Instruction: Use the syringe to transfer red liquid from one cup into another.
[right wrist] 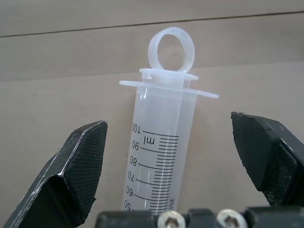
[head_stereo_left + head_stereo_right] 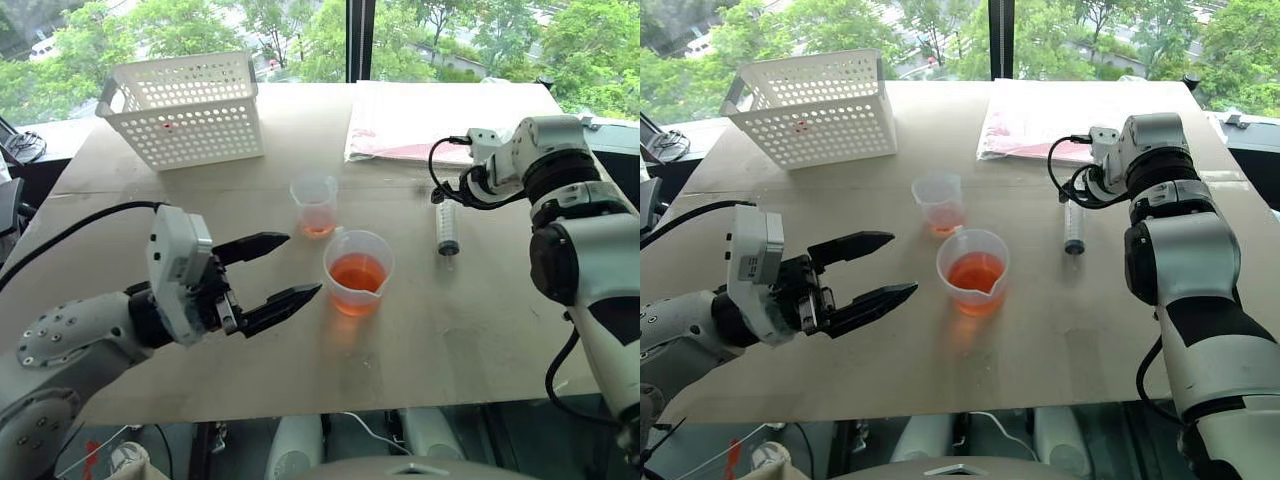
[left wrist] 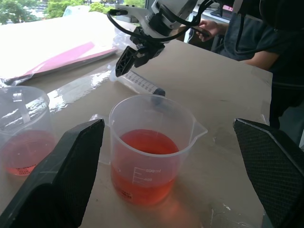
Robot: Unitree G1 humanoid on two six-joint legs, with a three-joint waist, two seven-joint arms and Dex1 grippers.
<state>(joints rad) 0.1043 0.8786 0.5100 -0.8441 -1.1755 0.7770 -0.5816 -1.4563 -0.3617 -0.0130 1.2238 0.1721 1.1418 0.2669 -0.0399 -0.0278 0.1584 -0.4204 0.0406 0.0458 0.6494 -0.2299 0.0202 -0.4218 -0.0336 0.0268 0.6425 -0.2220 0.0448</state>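
Syringe point(image 2: 447, 228): lies flat on the desk point(image 2: 480, 330), to the right of both cups, nozzle end toward the robot, plunger ring away from it; plunger looks pushed in, barrel empty as far as I can tell.
Right tool point(image 1: 175, 156): fingers wide, nothing held; it hangs over the barrel near the flange, one finger on each side, not touching.
Handling: probably light, rigid, smooth clear plastic; round, so it may roll or slip under a pinch.
Where to grip: I judge mid-barrel, just below the flange, across its width; the flange would stop it sliding through. The ring must stay free for drawing.
Big cup point(image 2: 358, 271): spouted, holds red liquid point(image 2: 358, 272) to about half; stands near the desk's middle, well apart from the syringe.
Small cup point(image 2: 315, 205): just behind and left of the big cup, close but apart; a little red liquid at its bottom.
Left tool point(image 2: 282, 272): fingers wide, empty, level, pointing at the big cup from the left, near but not touching.
Basket point(image 2: 185, 108): white, perforated, far left of the desk, out of the way.
Papers point(image 2: 420, 120): white and pink sheets behind the syringe, clear of it.
Person point(image 3: 251, 33): seen beyond the desk's edge in the left wrist view.
In the way: nothing lies between the syringe and the cups; both cups are light and open, easily tipped by a passing arm.
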